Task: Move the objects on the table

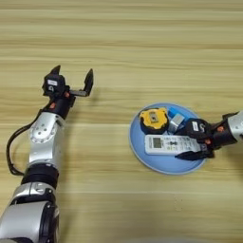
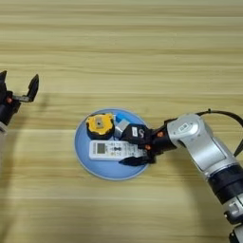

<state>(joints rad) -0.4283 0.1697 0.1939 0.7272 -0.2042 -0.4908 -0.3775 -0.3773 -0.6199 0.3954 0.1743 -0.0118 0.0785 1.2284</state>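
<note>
A light blue round plate (image 1: 163, 167) on the table (image 1: 142, 47) holds all three objects. The white remote (image 1: 166, 144) lies flat across the plate's middle. Behind it sit the yellow-and-black tape measure (image 1: 154, 119) and the small blue-and-grey block (image 1: 176, 121). My right gripper (image 2: 136, 149) reaches in from the right and is shut on the remote's right end, one black finger (image 2: 133, 161) lying along its near edge. My left gripper (image 1: 73, 78) hovers over bare wood far left of the plate, open and holding nothing.
The left arm (image 1: 45, 137) runs up the left side from the near edge. The right arm (image 2: 204, 147) comes in from the lower right. Bare wood surrounds the plate on every side.
</note>
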